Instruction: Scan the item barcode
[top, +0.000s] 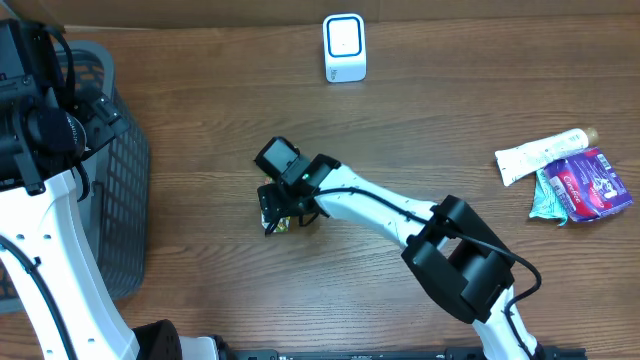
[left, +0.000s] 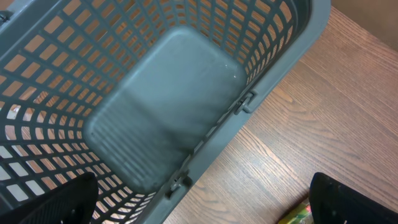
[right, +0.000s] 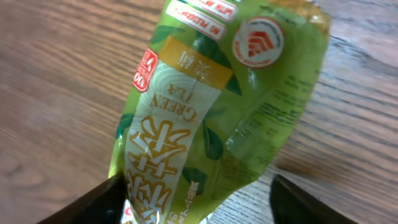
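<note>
Though straddled mid-table by the open, unclamped right gripper (right: 196, 205), no lift yet of the crinkly green plastic tea packet (right: 205, 118). Well short of the white boxy scanner (top: 345, 47) at the far edge. Grasp, carry and scan all left. Left gripper (left: 205, 202) wide open over the grey plastic mesh basket (left: 280, 37), far left.

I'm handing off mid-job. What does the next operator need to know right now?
Left gripper: open, empty, over the basket.
Right gripper: open, astride the tea packet, which lies on the table; no grip yet.
Scanner: at the far edge, well apart from the packet.
Done: reach to the packet.
Left: grip, lift, show the barcode to the scanner.
Tube and purple pack wait on the right.
</note>
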